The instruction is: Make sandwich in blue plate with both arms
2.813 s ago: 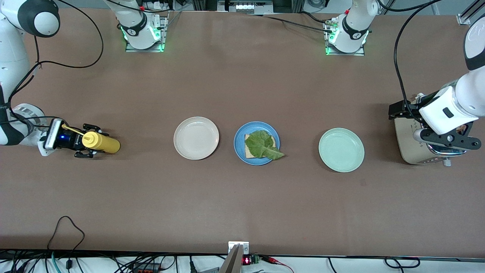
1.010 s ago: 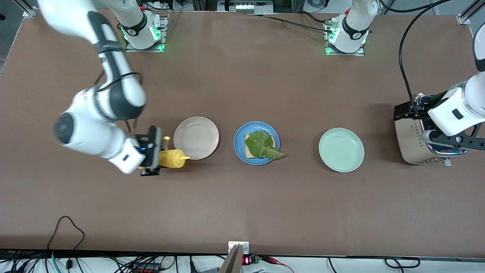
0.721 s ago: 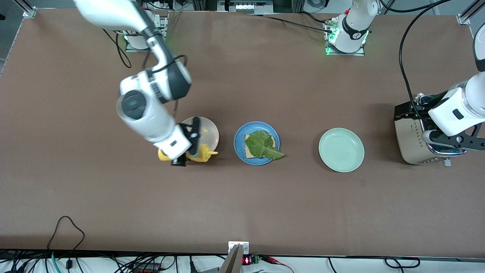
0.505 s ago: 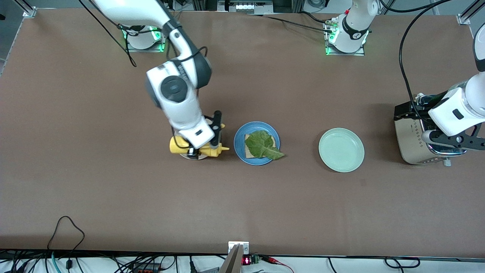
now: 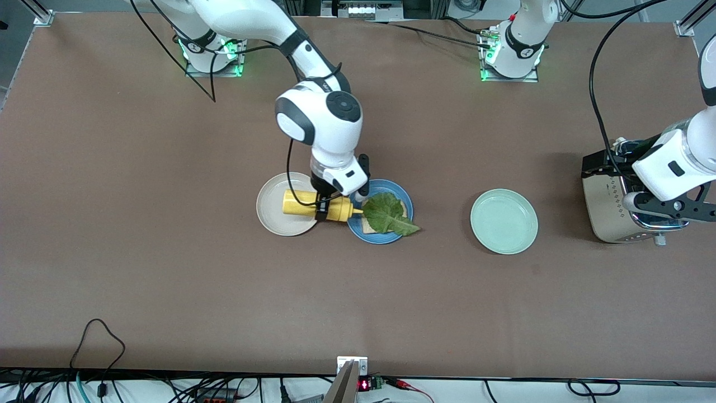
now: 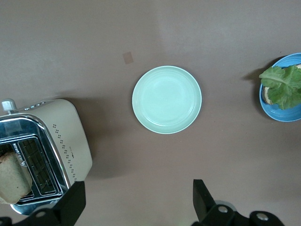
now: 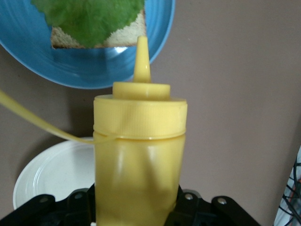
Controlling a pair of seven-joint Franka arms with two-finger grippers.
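So the right gripper [image 5: 323, 208] has swung in from its end of the counter [image 5: 168, 280], clamped on the yellow bottle [image 5: 316, 205]. The bottle lies sideways over the gap between the cream plate [image 5: 274, 221] and the blue plate [image 5: 386, 238], with its nozzle pointing at 3 o'clock right at the lettuce [image 5: 387, 213] on the bread [image 5: 366, 225]. The mint plate [image 5: 503, 221] sits bare. The left gripper [image 6: 136, 207] waits spread apart over the toaster [image 5: 601, 207], where a slice [image 6: 11, 176] sits in the slot.

The brown table [image 5: 168, 280] is set with a cream-white plate [image 5: 274, 215], a blue plate [image 5: 377, 238], a mint-green plate [image 5: 503, 221] and, at the left arm's end, a toaster [image 5: 607, 218].
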